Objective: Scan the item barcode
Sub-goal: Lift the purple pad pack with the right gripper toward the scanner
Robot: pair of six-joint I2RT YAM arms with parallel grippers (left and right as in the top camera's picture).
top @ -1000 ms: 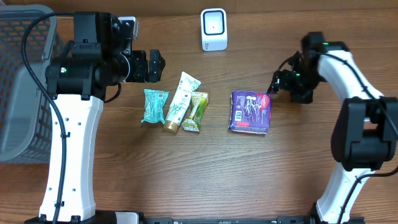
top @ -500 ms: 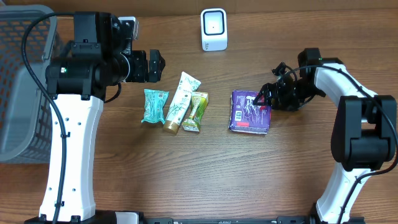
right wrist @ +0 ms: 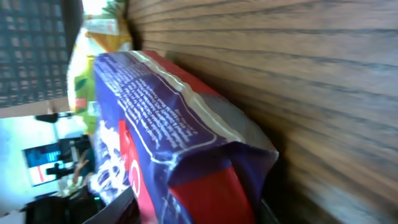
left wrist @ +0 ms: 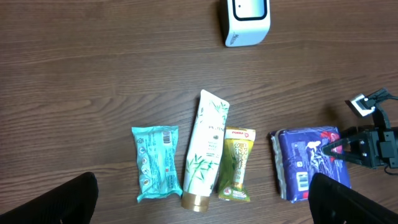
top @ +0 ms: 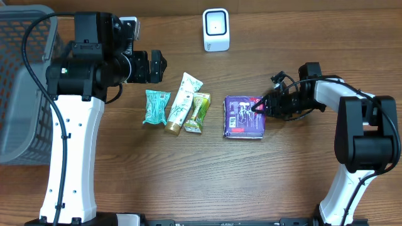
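Purple packet (top: 244,117) is laid flat on the wooden table (top: 301,182), right of centre, top face up. A white printed patch is seen on that face toward the packet's left side; bars can't be resolved.

Right gripper (top: 259,107) is set at the packet's right edge, arm reached in low from the right. In the right wrist view the packet's end is seen close up, with dark finger shape at the bottom edge, so the jaws are read as closed onto the packet edge, at a medium gap. Packet is not lifted; it is seen lying on the wood.

White scanner (top: 216,29) is stood at the far edge of the table, well apart from the packet, up and to its left.

Left of the packet, three items are lined up close together: green-gold sachet (top: 198,113), white tube (top: 182,102) just beside it with cap toward the near edge, then teal sachet (top: 156,107).

Left gripper (top: 152,66) is held above the table beyond the teal sachet, jaws spread wide, nothing between them.

Grey basket (top: 19,94) is placed at the far left.
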